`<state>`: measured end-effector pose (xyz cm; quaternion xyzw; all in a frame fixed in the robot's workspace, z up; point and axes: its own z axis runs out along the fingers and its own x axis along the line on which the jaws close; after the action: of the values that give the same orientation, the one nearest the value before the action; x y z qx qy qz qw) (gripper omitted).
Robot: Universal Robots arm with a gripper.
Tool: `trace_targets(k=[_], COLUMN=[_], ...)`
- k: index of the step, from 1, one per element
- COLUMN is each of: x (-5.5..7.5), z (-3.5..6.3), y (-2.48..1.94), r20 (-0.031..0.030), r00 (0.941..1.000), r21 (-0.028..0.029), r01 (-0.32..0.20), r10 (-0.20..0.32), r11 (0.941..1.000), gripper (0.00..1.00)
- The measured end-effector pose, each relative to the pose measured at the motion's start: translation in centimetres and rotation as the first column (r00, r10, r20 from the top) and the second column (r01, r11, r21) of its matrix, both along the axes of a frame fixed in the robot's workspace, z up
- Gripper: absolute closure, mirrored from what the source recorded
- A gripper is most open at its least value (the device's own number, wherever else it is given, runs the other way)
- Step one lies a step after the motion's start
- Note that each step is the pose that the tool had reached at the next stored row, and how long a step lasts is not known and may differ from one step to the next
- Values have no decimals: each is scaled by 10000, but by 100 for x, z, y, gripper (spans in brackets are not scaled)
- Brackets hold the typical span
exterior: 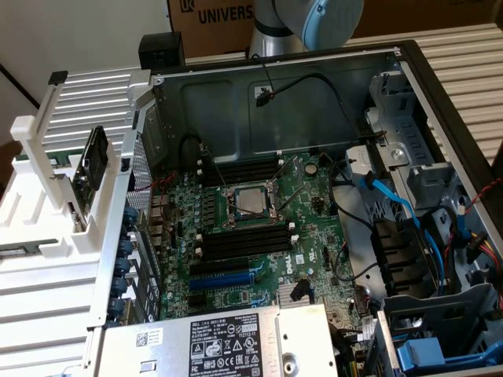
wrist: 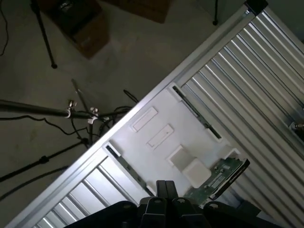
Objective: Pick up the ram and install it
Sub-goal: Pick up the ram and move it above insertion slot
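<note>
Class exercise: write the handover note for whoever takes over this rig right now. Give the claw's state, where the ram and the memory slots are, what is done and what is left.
Claw: hangs over the white holder, apart from the ram; open or shut cannot be told.
The ram: stands tilted in the white holder, on the exterior view's left of the computer case.
Memory slots: on the motherboard, on either side of the CPU socket; they look unfilled.
Done: nothing yet.
Left: pick-up and install.

Robot lab (opened computer (exterior: 228,102), tripods (wrist: 43,33))
</note>
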<state>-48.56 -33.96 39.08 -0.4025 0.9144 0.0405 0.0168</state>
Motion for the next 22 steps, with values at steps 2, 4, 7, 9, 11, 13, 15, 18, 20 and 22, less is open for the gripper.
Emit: trace_targets(k=[2, 4, 7, 9, 11, 13, 15, 18, 20, 22], x=[0, 0, 0, 1, 1, 0, 0, 0, -2, -17], z=[-5, -8, -11, -14, -16, -21, -25, -27, -28, -37], y=[0, 0, 0, -1, 0, 0, 0, 2, 4, 7], r20=[-12, -14, -17, -22, -40, -64, -80, 18, 173, 405], r00=[9994, 9974, 9919, 9869, 9817, 9766, 9720, 9679, 9664, 9646], r21=[0, -4, -21, -52, -144, -270, -411, -642, -760, -883], r01=[-360, -719, -1273, -1616, -1904, -2152, -2348, -2508, -2543, -2564], r10=[360, 719, 1273, 1616, 1904, 2151, 2347, 2514, 2563, 2607], r11=[9994, 9974, 9919, 9868, 9816, 9762, 9712, 9659, 9641, 9625], gripper=[90, 90, 90, 90, 90, 90, 90, 90, 90, 90])
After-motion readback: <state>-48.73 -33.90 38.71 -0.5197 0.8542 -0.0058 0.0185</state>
